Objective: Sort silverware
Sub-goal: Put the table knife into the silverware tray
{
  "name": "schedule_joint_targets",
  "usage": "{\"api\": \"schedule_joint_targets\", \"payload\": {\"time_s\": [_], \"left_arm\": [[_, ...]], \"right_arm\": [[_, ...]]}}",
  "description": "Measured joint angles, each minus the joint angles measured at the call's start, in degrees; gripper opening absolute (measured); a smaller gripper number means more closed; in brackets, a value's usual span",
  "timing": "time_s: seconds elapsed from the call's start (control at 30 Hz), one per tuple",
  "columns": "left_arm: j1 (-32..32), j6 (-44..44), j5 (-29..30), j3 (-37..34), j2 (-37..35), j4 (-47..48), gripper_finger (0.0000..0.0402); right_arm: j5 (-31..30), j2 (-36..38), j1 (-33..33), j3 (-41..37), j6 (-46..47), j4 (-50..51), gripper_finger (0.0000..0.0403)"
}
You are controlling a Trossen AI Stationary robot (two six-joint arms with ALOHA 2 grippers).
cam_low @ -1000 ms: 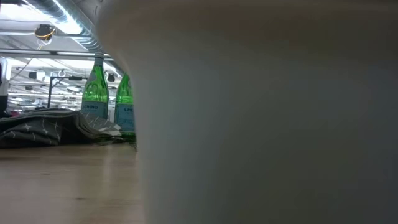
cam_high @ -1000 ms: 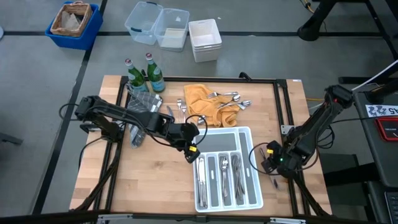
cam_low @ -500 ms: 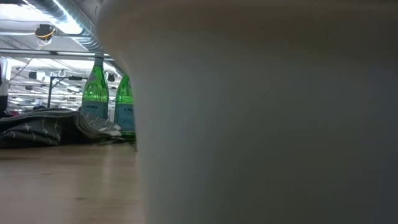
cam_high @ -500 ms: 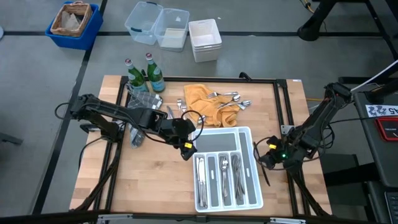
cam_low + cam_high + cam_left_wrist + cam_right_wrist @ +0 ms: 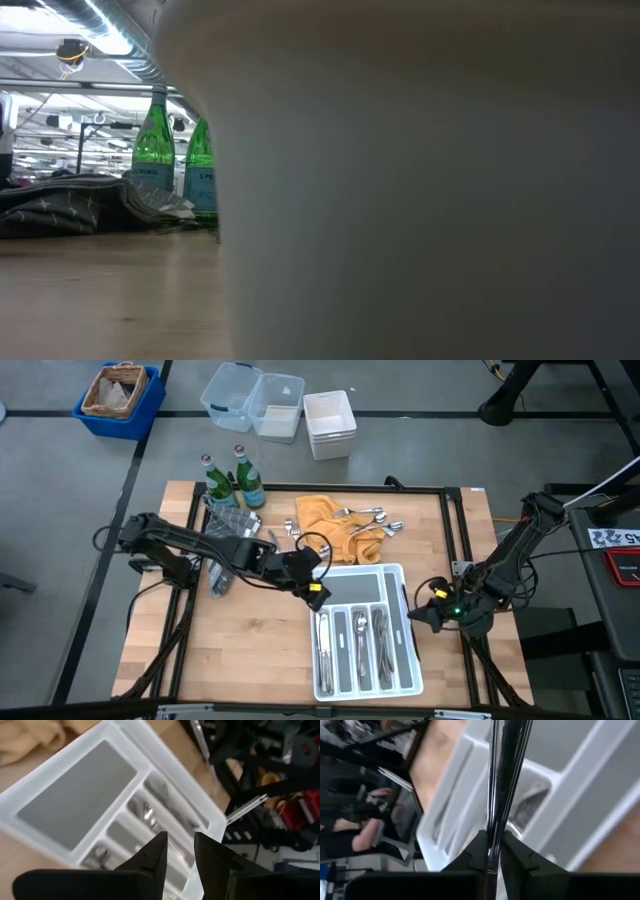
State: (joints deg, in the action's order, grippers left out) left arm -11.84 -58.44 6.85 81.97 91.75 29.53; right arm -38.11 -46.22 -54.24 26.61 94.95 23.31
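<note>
Sorted silverware lies in the long compartments of the white tray, and more silverware is piled on a yellow cloth at the far side. My left gripper hovers at the tray's far left corner, open, with nothing between its fingers. My right gripper hangs just right of the tray, shut on one slim shiny piece of silverware. Which kind of piece it is I cannot tell. My right gripper pinches the slim piece partway along between its two fingers. The piece lies across the fingers, running far to near along the tray's right edge. The fingers come from the table's right side, slanting down toward the tray. The piece is lifted clear above the tray's compartments.
Two green bottles and a grey patterned cloth sit at the far left. Two loose forks lie beside the yellow cloth. The tray's white wall blocks most of the low view. Bare wood lies at the near left.
My right gripper has risen and tipped up, swinging the held piece from hanging toward the near edge to running along the tray's right edge. My left gripper has turned a little and shifted toward the tray's far left corner, still with nothing in it.
</note>
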Motion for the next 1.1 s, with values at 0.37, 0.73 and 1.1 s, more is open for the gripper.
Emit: {"api": "schedule_joint_targets", "payload": {"time_s": [0.37,0.73,1.1], "left_arm": [[0.0,5.27,1.31,0.0,9.04,-18.03,0.0086],[0.0,8.6,1.32,0.0,12.36,-24.54,0.0086],[-0.17,20.85,1.31,0.02,12.38,-27.06,0.0086]], "right_arm": [[-9.79,0.0,0.0,0.0,-0.95,-3.14,0.0037],[-21.24,0.0,2.42,0.0,-0.95,-6.41,0.0037],[-21.12,-0.02,13.3,0.02,-2.67,-8.97,0.0037]]}}
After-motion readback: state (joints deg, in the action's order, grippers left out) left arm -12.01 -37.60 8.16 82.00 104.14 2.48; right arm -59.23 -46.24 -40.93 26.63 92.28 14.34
